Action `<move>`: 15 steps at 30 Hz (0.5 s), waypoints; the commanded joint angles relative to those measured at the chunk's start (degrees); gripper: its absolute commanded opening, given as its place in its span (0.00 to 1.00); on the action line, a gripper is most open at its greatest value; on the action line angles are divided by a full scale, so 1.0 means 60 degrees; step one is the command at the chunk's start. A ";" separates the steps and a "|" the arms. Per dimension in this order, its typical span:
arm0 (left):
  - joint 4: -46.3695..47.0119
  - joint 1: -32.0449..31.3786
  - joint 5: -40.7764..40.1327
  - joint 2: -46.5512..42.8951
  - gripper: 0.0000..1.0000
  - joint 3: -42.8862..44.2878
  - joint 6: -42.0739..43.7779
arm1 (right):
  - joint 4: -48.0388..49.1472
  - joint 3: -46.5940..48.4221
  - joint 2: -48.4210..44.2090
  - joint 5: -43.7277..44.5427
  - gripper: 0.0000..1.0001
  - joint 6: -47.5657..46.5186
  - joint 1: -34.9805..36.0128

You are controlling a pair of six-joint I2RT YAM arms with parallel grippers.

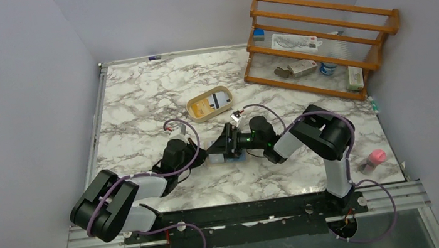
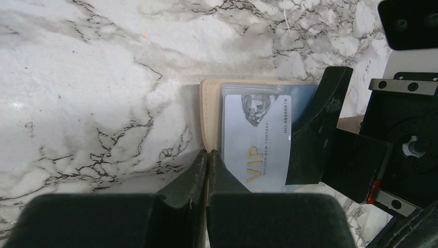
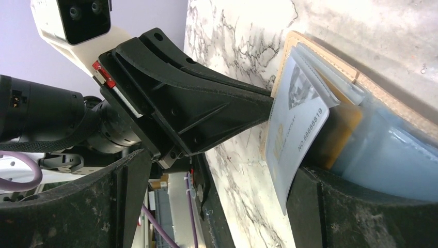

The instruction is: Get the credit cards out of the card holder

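Tan card holder [image 2: 209, 103], edge pinched in the closed left gripper [image 2: 207, 155], apparently to anchor it. The right gripper [image 3: 219, 175] gapes empty around a pale credit card [image 2: 258, 134].

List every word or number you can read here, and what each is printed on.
"VIP": gold letters on the pale blue card in the card holder.
"MAISON NEW CENTURY": small print beside it, same card.
"NO 88888819": along that card's edge.
Packages on the wooden rack and cards in the beige tray: too small to read.
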 commanded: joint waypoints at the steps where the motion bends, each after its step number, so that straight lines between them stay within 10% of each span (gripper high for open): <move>1: 0.0355 -0.0130 0.0292 -0.0218 0.00 -0.0063 -0.0228 | -0.0113 0.0526 -0.0021 -0.0192 0.96 -0.0122 0.0293; 15: 0.0340 -0.0130 0.0156 -0.0287 0.00 -0.0245 -0.0155 | -0.0602 0.0762 -0.0439 -0.0781 0.95 -0.0347 0.0259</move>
